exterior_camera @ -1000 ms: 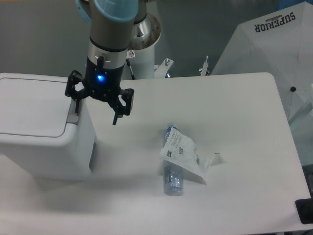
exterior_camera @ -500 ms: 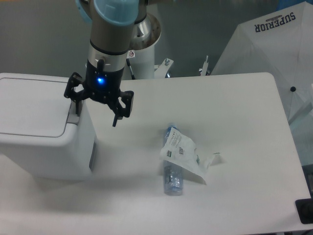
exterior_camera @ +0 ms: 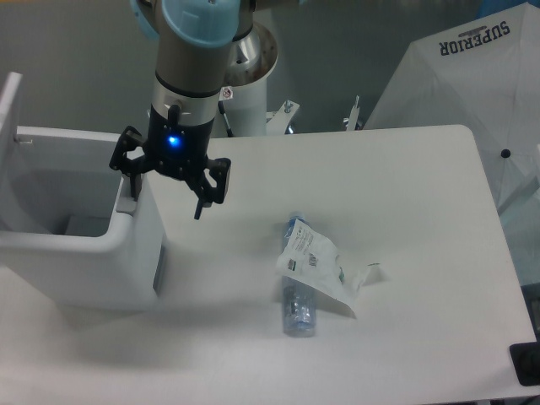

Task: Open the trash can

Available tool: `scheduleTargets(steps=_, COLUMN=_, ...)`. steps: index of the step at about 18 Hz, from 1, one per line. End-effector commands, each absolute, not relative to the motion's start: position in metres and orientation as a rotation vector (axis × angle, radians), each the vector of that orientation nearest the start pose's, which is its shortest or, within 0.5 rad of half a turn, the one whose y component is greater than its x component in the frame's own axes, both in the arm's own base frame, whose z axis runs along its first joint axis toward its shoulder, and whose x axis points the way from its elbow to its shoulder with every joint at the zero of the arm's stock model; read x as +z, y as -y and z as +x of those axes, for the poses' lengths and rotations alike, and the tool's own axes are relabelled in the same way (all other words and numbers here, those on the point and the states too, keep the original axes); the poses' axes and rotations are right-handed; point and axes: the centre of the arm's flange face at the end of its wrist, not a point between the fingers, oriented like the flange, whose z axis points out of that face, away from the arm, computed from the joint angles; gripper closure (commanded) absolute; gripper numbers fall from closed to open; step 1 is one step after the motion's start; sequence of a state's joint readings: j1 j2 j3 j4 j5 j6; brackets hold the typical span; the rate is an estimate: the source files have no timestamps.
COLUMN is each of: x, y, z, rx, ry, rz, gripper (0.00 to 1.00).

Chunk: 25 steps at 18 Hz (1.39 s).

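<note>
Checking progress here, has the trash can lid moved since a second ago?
Yes. The lid has swung up from flat and stands at the far left edge of the trash can.

The only word that reads clearly is "SUPERIOR", printed in dark capitals on the white fabric umbrella-like canopy (exterior_camera: 460, 80) at the far right, running slantwise up toward the right. The clear plastic bottle (exterior_camera: 300, 295) lying on the white tabletop (exterior_camera: 405, 211) carries a loose white paper label (exterior_camera: 319, 263) with dark print and a small green mark, too small to read. A small round red-and-white sticker (exterior_camera: 226, 93) sits on the robot's white base column at the far side; its sign cannot be made out.
</note>
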<state>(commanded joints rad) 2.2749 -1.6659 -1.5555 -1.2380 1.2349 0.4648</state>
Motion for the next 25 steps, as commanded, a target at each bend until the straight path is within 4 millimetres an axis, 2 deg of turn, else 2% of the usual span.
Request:
scheduleTargets(steps=5, x=0.498, y=-0.528, z=-0.241, rx=-0.143, ry=0.265, rz=-2.683, gripper=0.00)
scheduleTargets(steps=11, x=0.500, y=-0.497, z=-0.313, rx=-0.053, ry=0.409, rz=-2.620, gripper=0.00)
scheduleTargets(steps=13, x=0.485, y=-0.489, z=-0.345, rx=-0.035, ry=0.463, rz=-2.613, gripper=0.00)
scheduleTargets(steps=16, x=0.468, y=-0.468, z=-0.383, rx=0.004, ry=0.429, rz=-2.634, gripper=0.00)
scheduleTargets(steps=18, x=0.446, y=-0.454, z=-0.413, rx=0.008, ry=0.402, rz=-2.664, gripper=0.00)
scheduleTargets(steps=22, x=0.414, y=-0.430, z=-0.456, rx=0.006, ry=0.367, rz=-2.705, gripper=0.00)
scheduleTargets(steps=25, x=0.389, y=-0.413, z=-0.479, rx=0.088, ry=0.272, rz=-2.822, gripper=0.00)
